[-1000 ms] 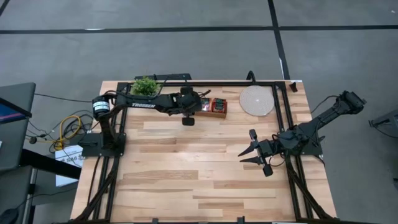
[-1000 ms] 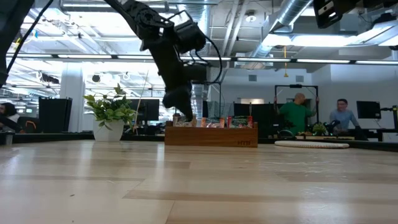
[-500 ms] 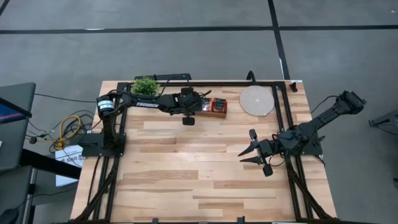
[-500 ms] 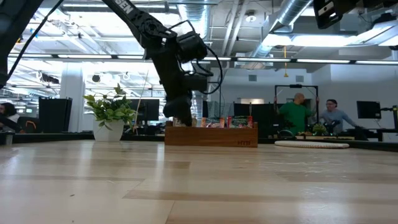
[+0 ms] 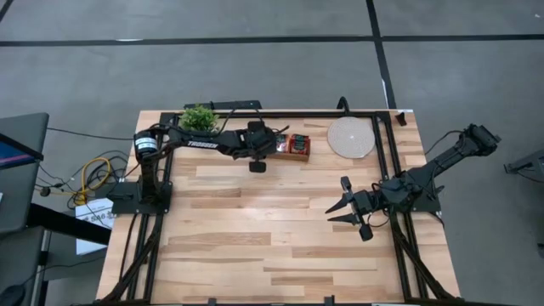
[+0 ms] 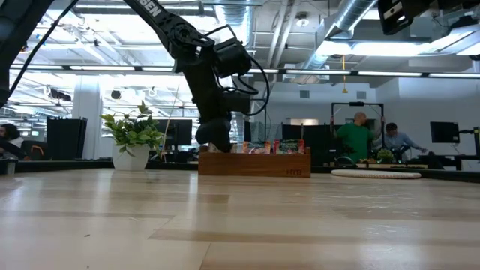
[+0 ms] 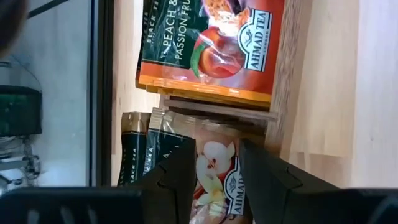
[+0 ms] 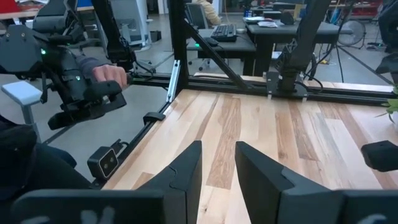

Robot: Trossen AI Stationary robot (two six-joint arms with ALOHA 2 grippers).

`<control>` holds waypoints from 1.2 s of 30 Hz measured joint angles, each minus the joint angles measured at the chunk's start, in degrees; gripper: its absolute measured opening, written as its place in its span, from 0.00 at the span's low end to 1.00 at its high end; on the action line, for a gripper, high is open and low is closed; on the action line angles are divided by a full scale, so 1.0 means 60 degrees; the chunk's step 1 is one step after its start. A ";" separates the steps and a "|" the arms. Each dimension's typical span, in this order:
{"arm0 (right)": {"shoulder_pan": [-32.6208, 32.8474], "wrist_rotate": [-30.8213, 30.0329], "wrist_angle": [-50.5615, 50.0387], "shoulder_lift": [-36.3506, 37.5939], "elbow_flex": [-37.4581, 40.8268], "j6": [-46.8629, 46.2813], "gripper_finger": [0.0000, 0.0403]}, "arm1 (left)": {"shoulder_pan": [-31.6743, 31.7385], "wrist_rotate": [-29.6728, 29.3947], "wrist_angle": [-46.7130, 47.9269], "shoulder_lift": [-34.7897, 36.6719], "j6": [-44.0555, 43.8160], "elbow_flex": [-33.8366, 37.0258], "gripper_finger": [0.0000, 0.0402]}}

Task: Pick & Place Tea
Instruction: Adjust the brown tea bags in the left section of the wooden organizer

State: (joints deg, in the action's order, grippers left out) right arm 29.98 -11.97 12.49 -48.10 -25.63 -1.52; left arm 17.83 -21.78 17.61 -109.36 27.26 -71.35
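Note:
A brown wooden tray [image 5: 299, 146] stands at the table's far middle with tea sachets in it. In the left wrist view a red-orange peach sachet [image 7: 211, 43] fills one compartment. Past a divider are a pale sachet with an apple print [image 7: 214, 177] and dark-banded ones [image 7: 140, 155]. My left gripper [image 7: 216, 180] is open and slants down into the tray's left end [image 5: 274, 144], one finger on each side of the pale sachet. My right gripper [image 5: 340, 210] hovers open at the table's right, holding nothing. My left gripper's fingers [image 7: 177, 180] stand on either side of the pale sachet [image 7: 217, 162], coming from above and slanting down from the table's left. Whether they touch it I cannot tell. The sachet stays in its compartment.
A round pale disc [image 5: 351, 137] lies right of the tray and a small potted plant [image 5: 198, 117] left of it. Black frame rails [image 5: 387, 153] run along the far and right sides. People are in the room beyond [image 6: 358, 135].
My left gripper has sunk toward the tray's left end, its finger gap unchanged. The sachets and the tray have stayed where they were.

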 joint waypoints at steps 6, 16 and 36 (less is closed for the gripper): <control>0.0000 0.0000 0.0000 0.0000 0.0000 -0.0036 0.22 | -0.0163 -0.0827 0.0061 0.0004 -0.0025 0.0000 0.29; 0.0000 0.0000 0.0000 0.0000 0.0000 -0.0099 0.22 | -0.0222 -0.0951 0.0382 0.0708 -0.0413 0.0000 0.29; 0.0000 0.0000 0.0015 0.0000 0.0000 -0.0095 0.22 | 0.0784 0.1008 0.0584 0.1492 -0.0774 0.0004 0.29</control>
State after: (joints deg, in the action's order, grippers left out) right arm 29.98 -11.97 12.58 -48.10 -25.63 -2.09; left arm 22.53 -15.73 21.11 -100.41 22.62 -71.33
